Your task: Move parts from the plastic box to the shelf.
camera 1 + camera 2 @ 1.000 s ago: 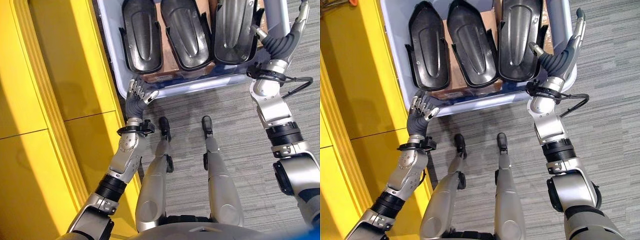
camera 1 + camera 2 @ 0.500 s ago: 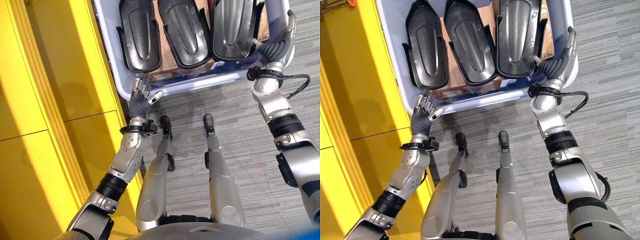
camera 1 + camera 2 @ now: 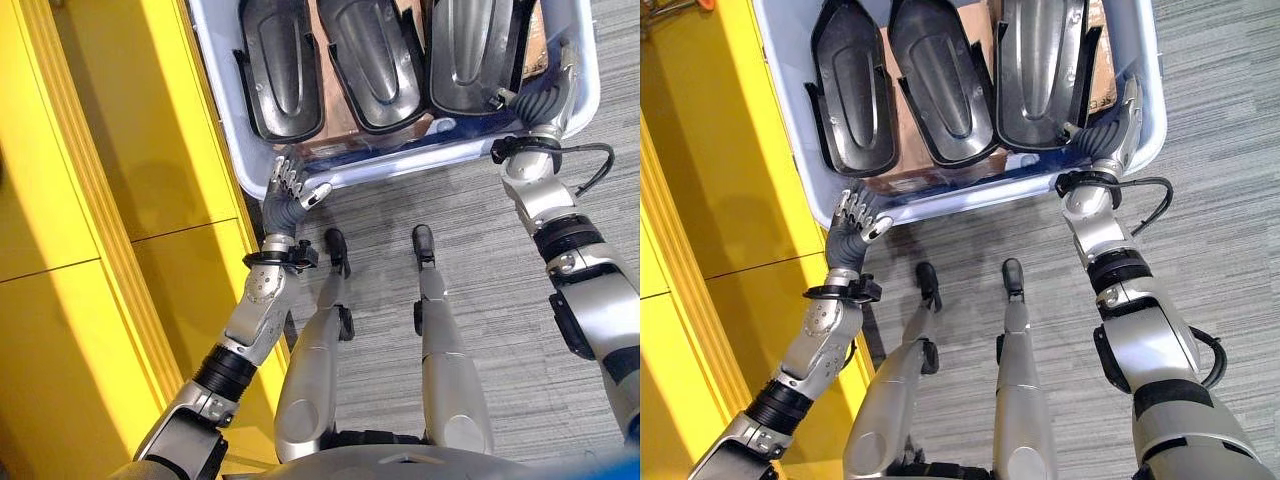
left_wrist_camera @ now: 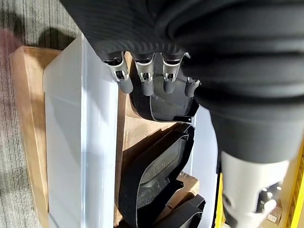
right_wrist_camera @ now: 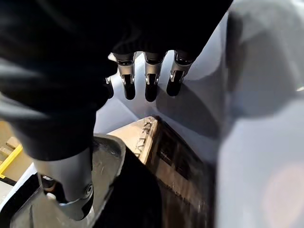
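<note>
Beside the right robot hand [image 3: 1118,118], black parts [image 3: 940,75] fill the plastic box [image 3: 1145,90]

Grey striped carpet floor [image 3: 500,300] fills lower right of frame. Pale blue plastic box [image 3: 225,110] sits on a brown support, top centre, w/ near wall toward the robot. Yellow shelf unit [image 3: 110,200] stands on the floor along left side, just beside box's left wall; whether they touch can't be told.
</note>
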Controlling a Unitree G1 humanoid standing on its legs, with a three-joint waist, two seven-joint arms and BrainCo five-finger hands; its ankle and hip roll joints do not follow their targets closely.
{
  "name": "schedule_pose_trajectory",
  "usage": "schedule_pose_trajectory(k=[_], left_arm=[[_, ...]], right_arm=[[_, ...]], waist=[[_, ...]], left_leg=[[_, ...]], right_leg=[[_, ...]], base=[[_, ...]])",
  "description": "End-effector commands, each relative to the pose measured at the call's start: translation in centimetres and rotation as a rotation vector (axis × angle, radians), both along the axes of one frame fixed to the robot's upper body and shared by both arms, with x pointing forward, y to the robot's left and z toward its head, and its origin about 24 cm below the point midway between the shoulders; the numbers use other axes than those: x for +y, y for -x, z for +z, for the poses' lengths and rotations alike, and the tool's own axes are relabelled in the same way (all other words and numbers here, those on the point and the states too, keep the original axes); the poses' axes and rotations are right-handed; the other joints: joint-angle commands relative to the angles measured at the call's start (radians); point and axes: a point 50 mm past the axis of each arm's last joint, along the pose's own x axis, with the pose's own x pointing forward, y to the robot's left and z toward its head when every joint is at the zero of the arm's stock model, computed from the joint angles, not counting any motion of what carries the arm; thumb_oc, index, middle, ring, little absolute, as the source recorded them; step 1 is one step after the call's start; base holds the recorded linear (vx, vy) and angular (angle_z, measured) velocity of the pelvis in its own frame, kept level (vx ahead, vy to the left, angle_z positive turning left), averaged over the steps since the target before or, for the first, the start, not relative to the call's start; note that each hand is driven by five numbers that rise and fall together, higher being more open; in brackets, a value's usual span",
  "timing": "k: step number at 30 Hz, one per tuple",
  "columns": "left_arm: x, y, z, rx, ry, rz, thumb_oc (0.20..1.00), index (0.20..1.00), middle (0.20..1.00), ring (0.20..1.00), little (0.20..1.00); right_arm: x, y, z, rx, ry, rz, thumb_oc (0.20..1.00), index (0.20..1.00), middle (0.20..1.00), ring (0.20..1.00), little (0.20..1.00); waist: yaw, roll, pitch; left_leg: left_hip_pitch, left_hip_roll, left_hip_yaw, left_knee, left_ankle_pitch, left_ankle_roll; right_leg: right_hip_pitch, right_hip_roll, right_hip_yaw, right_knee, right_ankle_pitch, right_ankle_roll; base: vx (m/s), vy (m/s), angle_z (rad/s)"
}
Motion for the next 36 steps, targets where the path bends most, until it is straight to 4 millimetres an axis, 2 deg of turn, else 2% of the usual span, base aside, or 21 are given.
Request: schedule_pose_trajectory(k=[1,20,21,22,36], left_arm=[[-0.5,-0.1,1.6,-0.099,-0.005,-0.033,1.000,1.000,1.000,1.000,1.000],[-1.6,-0.1,2.3,-0.126,-0.002,-0.088,1.000,1.000,1.000,1.000,1.000],[-1.7,-0.1,2.4,-0.128,-0.003,-0.091,1.000,1.000,1.000,1.000,1.000],[-1.8,-0.1,2.4,-0.129,-0.005,-0.095,1.000,1.000,1.000,1.000,1.000],[-1.5,-0.3,2.5,-0.130,-0.003,-0.080,1.000,1.000,1.000,1.000,1.000]], right_arm=[[0.0,0.0,3.1,-0.084,0.034,0.010,1.000,1.000,1.000,1.000,1.000],[-2.2,-1.2,2.3,0.134,0.098,-0.097,1.000,1.000,1.000,1.000,1.000],[-2.3,-1.2,2.2,0.150,0.105,-0.100,0.529,0.529,0.529,0.529,0.529],[-2.5,-1.2,2.0,0.166,0.111,-0.106,0.200,0.200,0.200,0.200,0.200],[-3.3,-0.9,0.7,0.184,0.099,-0.134,0.200,0.200,0.200,0.200,0.200]], waist=[[0.020,0.017,-0.027],[0.050,0.046,-0.009],[0.051,0.045,-0.008],[0.054,0.047,-0.005],[0.052,0.037,-0.007]], left_leg=[[0.079,-0.002,-0.110,0.007,-0.099,-0.058],[0.048,-0.008,-0.141,0.005,-0.085,-0.065],[0.047,-0.008,-0.145,0.005,-0.084,-0.065],[0.044,-0.008,-0.147,0.005,-0.082,-0.065],[0.059,-0.019,-0.168,0.010,-0.090,-0.061]], right_leg=[[0.010,0.023,-0.137,0.044,-0.025,0.006],[-0.025,0.016,-0.165,0.063,-0.034,0.003],[-0.025,0.015,-0.168,0.064,-0.034,0.003],[-0.028,0.015,-0.173,0.068,-0.036,0.002],[-0.009,0.004,-0.195,0.078,-0.044,0.001]], base=[[0.00,0.000,0.00],[0.00,-0.002,0.02],[0.00,-0.017,0.07],[0.00,-0.016,0.03],[0.00,0.003,0.04]])
